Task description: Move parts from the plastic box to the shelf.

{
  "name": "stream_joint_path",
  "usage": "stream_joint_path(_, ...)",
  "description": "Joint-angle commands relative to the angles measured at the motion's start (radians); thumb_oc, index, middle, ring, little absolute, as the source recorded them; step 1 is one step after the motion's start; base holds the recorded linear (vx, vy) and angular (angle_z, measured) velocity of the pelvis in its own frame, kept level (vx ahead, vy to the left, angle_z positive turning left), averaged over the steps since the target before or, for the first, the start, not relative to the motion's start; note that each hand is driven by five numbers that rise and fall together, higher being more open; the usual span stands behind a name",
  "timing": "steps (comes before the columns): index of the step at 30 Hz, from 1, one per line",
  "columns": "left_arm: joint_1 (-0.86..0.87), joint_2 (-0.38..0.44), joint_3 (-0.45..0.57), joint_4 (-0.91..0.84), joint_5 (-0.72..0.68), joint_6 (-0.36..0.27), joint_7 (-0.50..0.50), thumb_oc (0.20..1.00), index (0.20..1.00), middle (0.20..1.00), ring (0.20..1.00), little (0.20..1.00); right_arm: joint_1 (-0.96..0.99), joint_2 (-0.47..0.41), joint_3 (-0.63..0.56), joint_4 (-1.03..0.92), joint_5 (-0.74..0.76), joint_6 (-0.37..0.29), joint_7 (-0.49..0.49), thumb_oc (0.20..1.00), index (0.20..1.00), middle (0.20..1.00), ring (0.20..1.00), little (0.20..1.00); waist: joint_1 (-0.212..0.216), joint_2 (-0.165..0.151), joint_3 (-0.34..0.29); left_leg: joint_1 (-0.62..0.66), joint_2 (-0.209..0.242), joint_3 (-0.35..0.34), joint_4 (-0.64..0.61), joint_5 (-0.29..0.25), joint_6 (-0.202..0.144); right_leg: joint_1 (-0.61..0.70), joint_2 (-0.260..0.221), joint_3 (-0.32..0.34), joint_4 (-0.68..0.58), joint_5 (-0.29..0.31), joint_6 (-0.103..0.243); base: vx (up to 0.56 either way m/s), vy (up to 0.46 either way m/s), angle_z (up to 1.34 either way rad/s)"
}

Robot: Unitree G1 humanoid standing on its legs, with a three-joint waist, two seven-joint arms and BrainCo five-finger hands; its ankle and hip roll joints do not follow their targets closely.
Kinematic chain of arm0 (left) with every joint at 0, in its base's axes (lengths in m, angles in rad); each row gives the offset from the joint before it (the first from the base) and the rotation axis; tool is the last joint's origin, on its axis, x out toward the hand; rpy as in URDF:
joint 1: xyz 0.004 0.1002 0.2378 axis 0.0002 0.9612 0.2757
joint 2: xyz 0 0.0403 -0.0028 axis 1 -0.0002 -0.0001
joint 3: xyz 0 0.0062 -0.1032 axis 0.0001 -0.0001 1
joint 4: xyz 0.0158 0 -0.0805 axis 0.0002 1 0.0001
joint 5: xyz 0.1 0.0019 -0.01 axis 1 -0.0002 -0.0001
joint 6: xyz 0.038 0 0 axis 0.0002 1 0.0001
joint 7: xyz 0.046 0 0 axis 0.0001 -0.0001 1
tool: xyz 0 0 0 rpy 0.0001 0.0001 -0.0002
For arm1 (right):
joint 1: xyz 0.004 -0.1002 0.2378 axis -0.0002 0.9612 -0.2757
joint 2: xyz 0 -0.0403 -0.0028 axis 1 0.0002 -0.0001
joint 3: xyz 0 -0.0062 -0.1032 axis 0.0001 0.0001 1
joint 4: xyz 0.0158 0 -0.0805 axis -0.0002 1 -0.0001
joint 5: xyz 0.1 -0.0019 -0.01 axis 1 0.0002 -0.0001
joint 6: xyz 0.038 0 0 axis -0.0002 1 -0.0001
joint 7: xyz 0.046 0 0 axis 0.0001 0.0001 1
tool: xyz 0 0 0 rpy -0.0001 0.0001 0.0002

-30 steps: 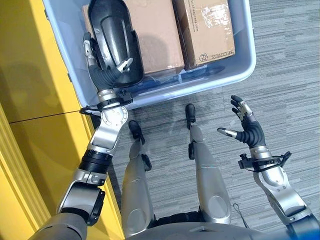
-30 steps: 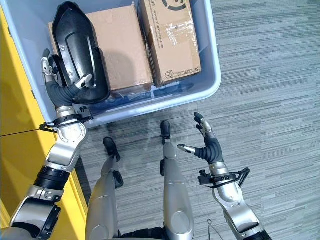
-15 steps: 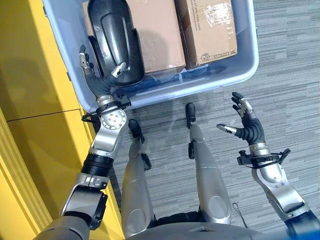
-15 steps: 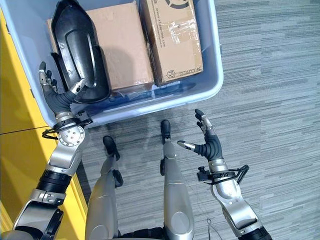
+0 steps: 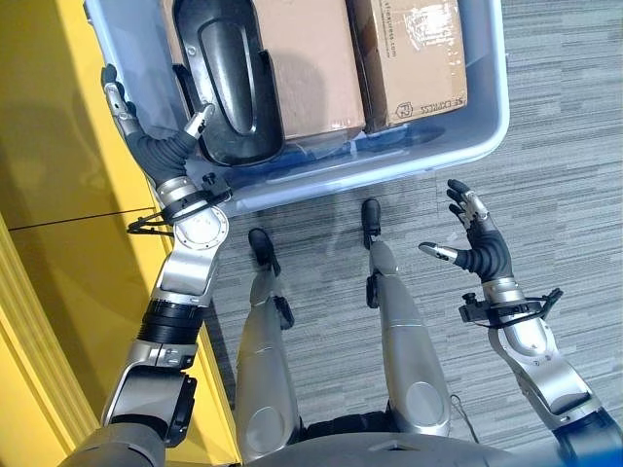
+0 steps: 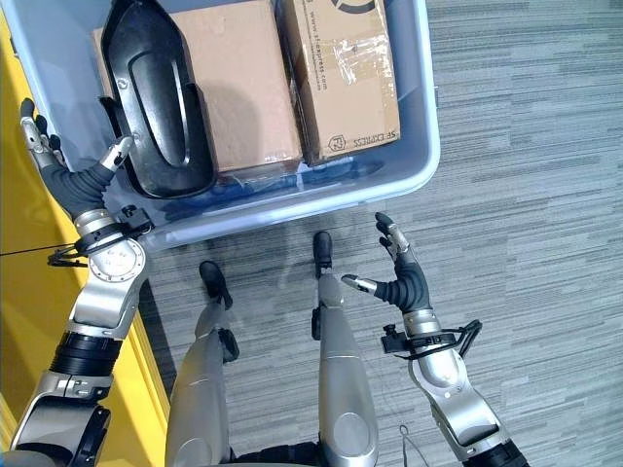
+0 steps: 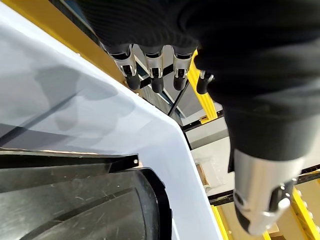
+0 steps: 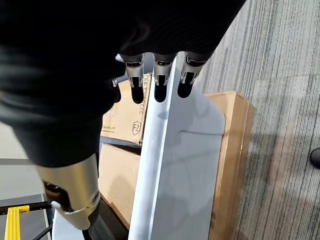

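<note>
While lying in plastic box (image 5: 467, 136), black part (image 5: 224, 78) points lengthwise away.

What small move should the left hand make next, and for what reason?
Probably it should bring the left hand back over the box wall and close on the near end of the black part. The hand is open beside the plastic box, only its thumb reaching toward the part, which lies in the box against a cardboard box. The right hand hangs open over the floor.
</note>
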Motion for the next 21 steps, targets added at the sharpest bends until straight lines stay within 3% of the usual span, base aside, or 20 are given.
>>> stream_joint_path(1,-0.025,0.062,0.041,0.005,0.035,-0.021,0.014,1.0,1.0,1.0,1.0,1.0,-0.012,-0.013,-0.03,-0.045,-0.023,-0.039,0.001,1.0,1.0,1.0,1.0,1.0,-0.006,-0.01,-0.009,-0.025,-0.001,-0.107,0.143,-0.114,0.006,0.04,-0.035,-0.017,0.132,-0.143,0.055,0.0,0.0,0.0)
stream_joint_path(21,-0.151,0.09,-0.024,0.254,-0.078,-0.008,-0.034,1.0,1.0,1.0,1.0,1.0,0.0,-0.023,-0.024,-0.034,-0.005,-0.035,0.017,1.0,1.0,1.0,1.0,1.0,-0.03,-0.027,-0.009,-0.057,0.0,-0.107,0.155,-0.114,0.005,0.009,-0.028,-0.015,0.14,-0.143,0.055,0.0,0.0,0.0)
